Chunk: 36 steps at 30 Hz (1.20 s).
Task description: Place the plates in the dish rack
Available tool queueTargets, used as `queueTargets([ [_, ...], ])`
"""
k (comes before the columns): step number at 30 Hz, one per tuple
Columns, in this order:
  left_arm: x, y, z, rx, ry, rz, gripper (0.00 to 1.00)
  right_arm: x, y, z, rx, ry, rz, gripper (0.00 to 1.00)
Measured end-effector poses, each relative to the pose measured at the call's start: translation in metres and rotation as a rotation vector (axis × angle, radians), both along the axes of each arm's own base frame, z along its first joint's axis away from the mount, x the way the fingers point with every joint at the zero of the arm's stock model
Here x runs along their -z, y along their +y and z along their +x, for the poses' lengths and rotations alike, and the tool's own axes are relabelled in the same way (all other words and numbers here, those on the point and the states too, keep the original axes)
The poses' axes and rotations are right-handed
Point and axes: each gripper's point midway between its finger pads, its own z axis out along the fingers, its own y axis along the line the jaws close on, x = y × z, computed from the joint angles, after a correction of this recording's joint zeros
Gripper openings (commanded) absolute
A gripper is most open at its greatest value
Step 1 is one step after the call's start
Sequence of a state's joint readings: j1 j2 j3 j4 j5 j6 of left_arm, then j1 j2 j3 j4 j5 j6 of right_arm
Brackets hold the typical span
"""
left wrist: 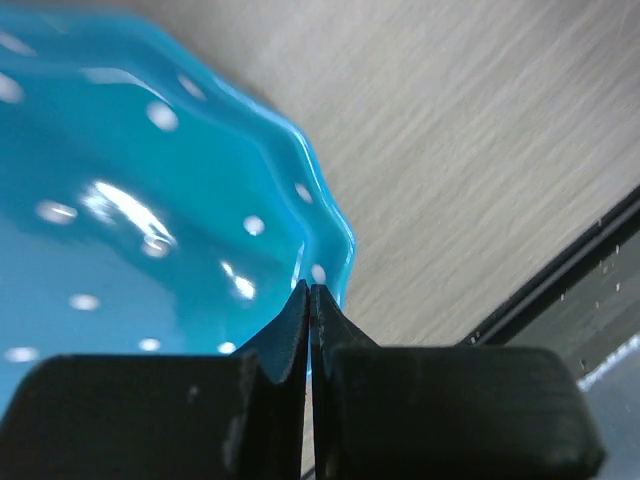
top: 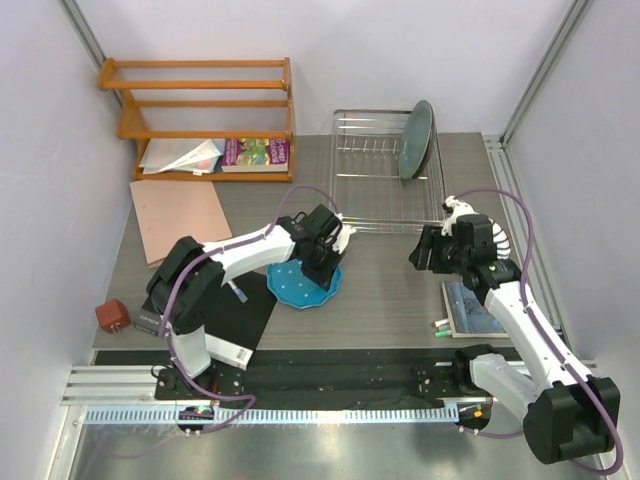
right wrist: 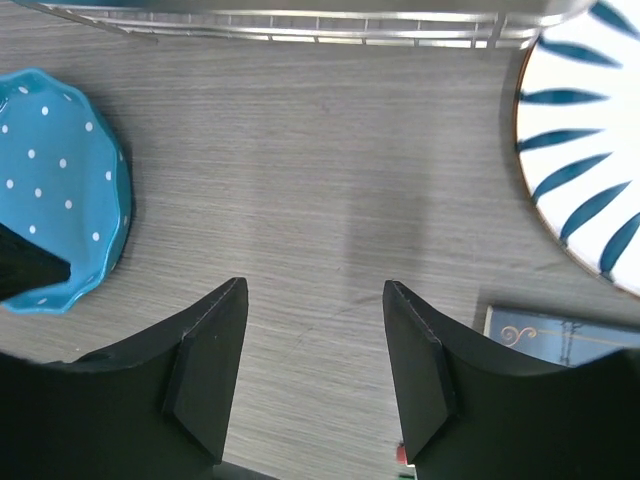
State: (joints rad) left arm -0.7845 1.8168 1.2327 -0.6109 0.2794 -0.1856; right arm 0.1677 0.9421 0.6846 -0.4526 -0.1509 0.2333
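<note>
**Thin nip at a glossy rim — slipping is the worry**

Closest in, the left pincer (left wrist: pixel 308 292) is drawn almost fully together, its tips right at the scalloped rim of the blue dotted plate (left wrist: pixel 130 200). Whether they truly clamp that rim I cannot tell. The plate sits on the bench (top: pixel 390 290), off the near-left corner of the dish rack (top: pixel 380 228) and clear of its front rail. If only the lip is pinched, so glossy a plate could pivot or slide out once raised and drop back onto the bench.

Nearer the rack's front rail, the right pincer (right wrist: pixel 315 300) hovers wide open and holds nothing. The striped plate (right wrist: pixel 590 150) lies just beside the rack's near-right corner, partly under that arm. A careless sweep could knock it, and the two arms could crowd each other in front of the rack.

Farther on, the teal plate (top: pixel 414 138) stands on edge at the rack's far-right end, leaning. The left and middle tines look free — that is the open room. A plate carried in too low could catch the front rail or the tines.
</note>
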Motion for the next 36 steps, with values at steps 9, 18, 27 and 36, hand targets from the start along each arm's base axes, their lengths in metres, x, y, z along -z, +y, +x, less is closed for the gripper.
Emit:
queueTargets([
  [9,-0.082,0.03,0.062,-0.113,-0.259,-0.025,0.95,0.007,0.018,-0.01,-0.042,0.076,0.141,0.75],
  [18,-0.045,0.199,0.11,-0.742,-0.055,-0.083,0.76,0.037,0.042,-0.013,-0.011,0.186,0.37,0.75],
  [27,-0.007,0.176,0.074,-0.704,0.152,-0.173,0.66,0.075,0.067,-0.031,0.001,0.304,0.485,0.75],
  [36,0.017,0.142,0.074,-0.62,0.355,-0.315,0.39,0.092,0.091,-0.021,0.021,0.341,0.569,0.74],
])
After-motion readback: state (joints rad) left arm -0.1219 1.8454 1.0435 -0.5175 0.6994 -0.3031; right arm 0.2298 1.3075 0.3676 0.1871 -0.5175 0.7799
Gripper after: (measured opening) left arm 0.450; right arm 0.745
